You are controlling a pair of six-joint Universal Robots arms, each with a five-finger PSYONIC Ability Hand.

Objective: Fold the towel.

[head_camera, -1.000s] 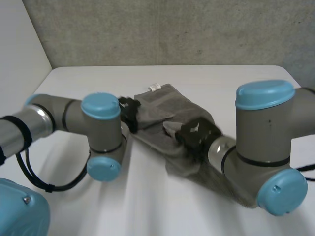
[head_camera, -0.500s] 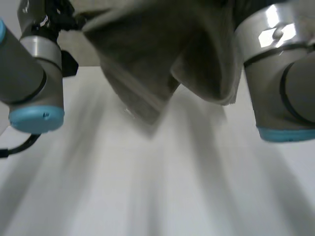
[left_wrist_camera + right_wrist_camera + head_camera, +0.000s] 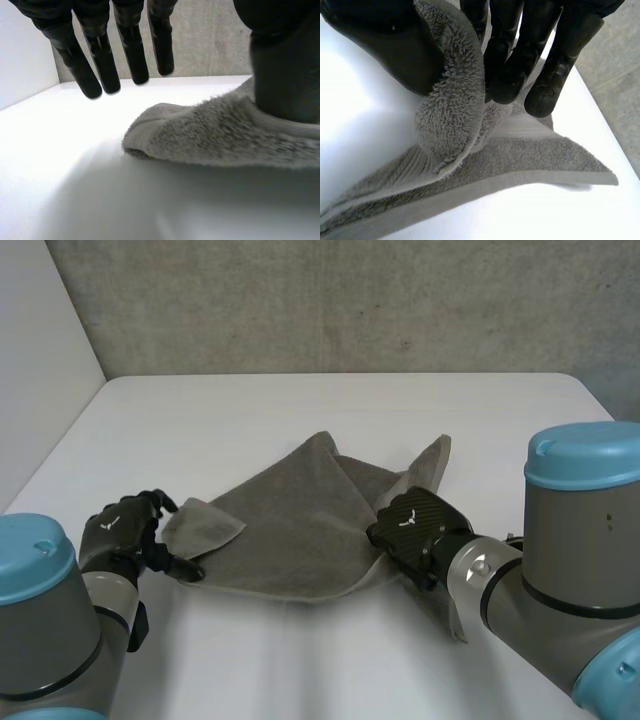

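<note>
No readable text. Small white emblem [image 3: 408, 521] on right hand [image 3: 428, 538], left hand [image 3: 128, 536].

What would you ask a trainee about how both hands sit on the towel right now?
1. True or false: the whole towel hangs in the air, clear of the table.
2. Which hand pinches a towel edge between thumb and fingers? A) left B) right C) neither
3. Fill the gap: the left hand has straight fingers over bare table, and its thumb rests on the ___.

Key:
1. False; the towel lies spread on the table.
2. B; the right hand pinches it.
3. towel, near its corner.
</note>
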